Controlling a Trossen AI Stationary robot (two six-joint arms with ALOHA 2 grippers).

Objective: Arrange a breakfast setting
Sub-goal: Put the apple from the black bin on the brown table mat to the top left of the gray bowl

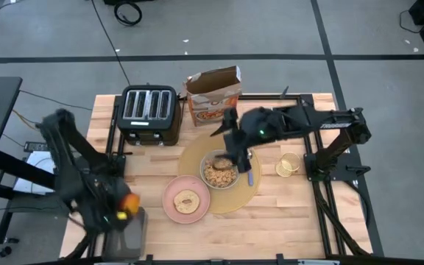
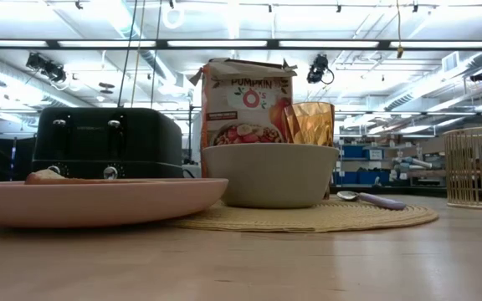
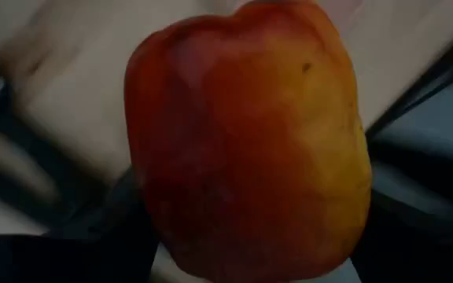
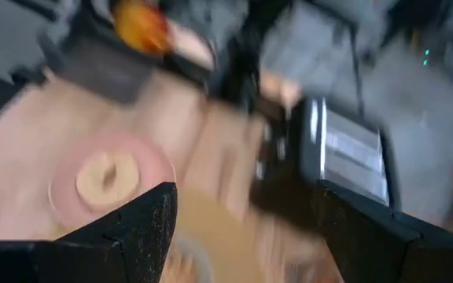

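The tan placemat (image 1: 250,193) lies mid-table. On it stand the grey bowl (image 1: 219,174) with cereal and, to its right, the metal spoon (image 2: 366,199). The pink plate (image 1: 186,200) overlaps the mat's near left edge, and the bread round (image 1: 187,200) lies on it. The amber glass (image 2: 310,124) shows behind the bowl in the low view. In the high view my right arm hides it. My right gripper (image 1: 235,156) hovers open over the bowl's far rim. My left gripper (image 1: 124,206) is at the near left, shut on the red-yellow bell pepper (image 1: 129,201). My left gripper holds the bell pepper (image 3: 242,141), which fills the left wrist view and hides the fingers' contact. Only dark finger parts (image 3: 128,228) show beside its lower half. In the high view the bell pepper sits at the gripper's tip over the table's near left part.
A black toaster (image 1: 149,114) and an open cereal box (image 1: 213,96) stand at the far edge. A golden wire basket (image 1: 288,165) stands right of the mat. Bare wood lies along the near edge and near right.
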